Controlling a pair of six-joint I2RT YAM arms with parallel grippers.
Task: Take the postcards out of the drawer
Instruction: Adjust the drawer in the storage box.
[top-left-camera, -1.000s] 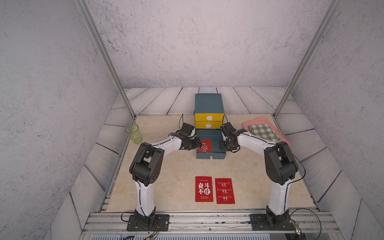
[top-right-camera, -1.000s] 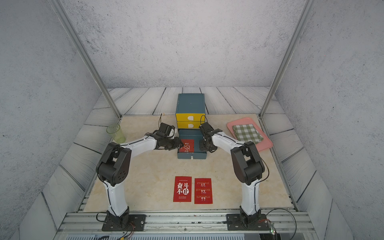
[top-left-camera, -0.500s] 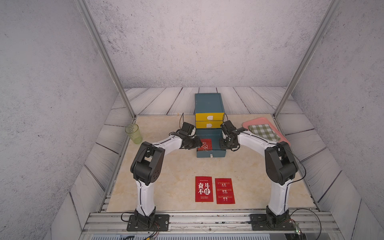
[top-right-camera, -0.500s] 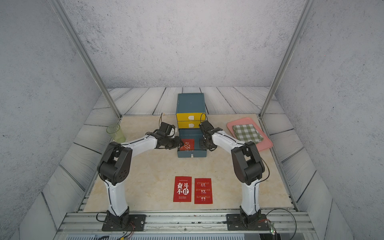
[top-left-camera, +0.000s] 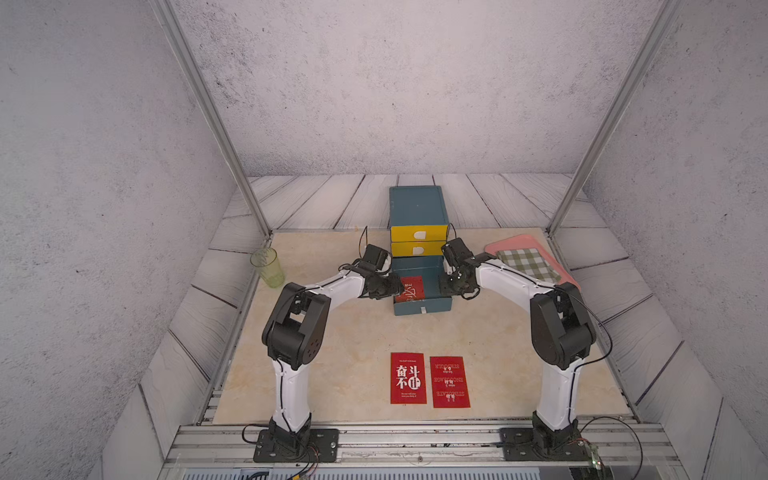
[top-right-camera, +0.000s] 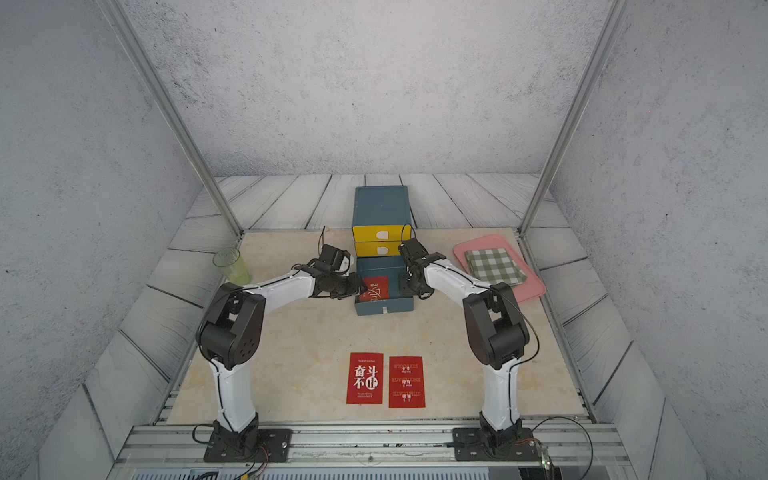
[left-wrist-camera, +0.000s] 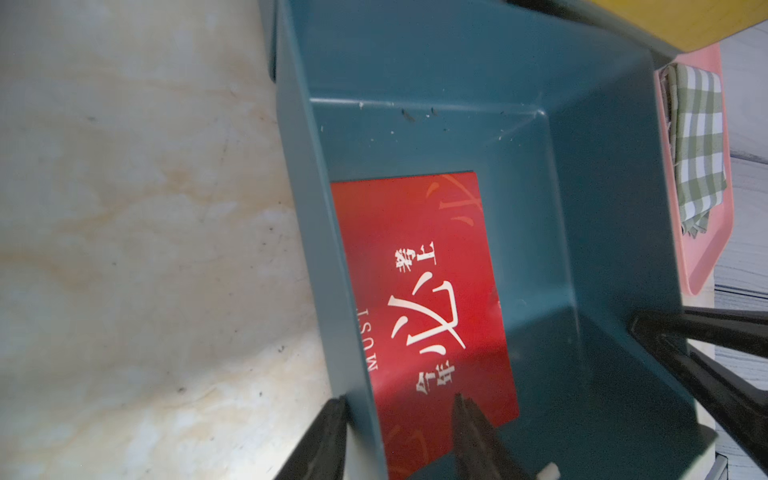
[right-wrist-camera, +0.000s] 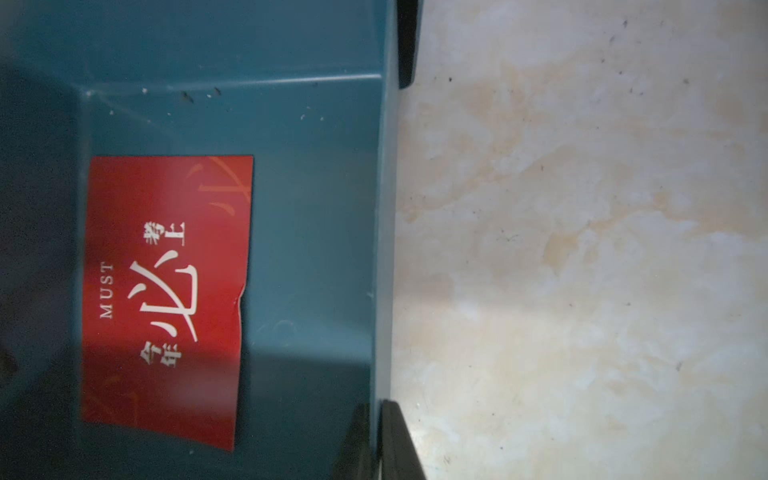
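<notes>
One red postcard (top-left-camera: 409, 289) (left-wrist-camera: 424, 291) (right-wrist-camera: 166, 291) lies flat in the pulled-out teal drawer (top-left-camera: 422, 308) (right-wrist-camera: 311, 208), against its left wall. Two more postcards (top-left-camera: 408, 378) (top-left-camera: 450, 381) lie side by side on the table near the front. My left gripper (top-left-camera: 397, 286) (left-wrist-camera: 399, 401) is open and straddles the drawer's left wall, one finger outside and one over the card's near end. My right gripper (top-left-camera: 444, 282) (right-wrist-camera: 376, 403) is shut on the drawer's right wall.
The teal cabinet (top-left-camera: 417, 208) with two closed yellow drawers stands behind the open drawer. A green cup (top-left-camera: 268, 268) stands at the left. A pink tray (top-left-camera: 561, 270) with a green-checked cloth (top-left-camera: 528, 264) lies at the right.
The right gripper has shifted slightly back along the drawer's right wall. The left arm and the cards have not visibly moved.
</notes>
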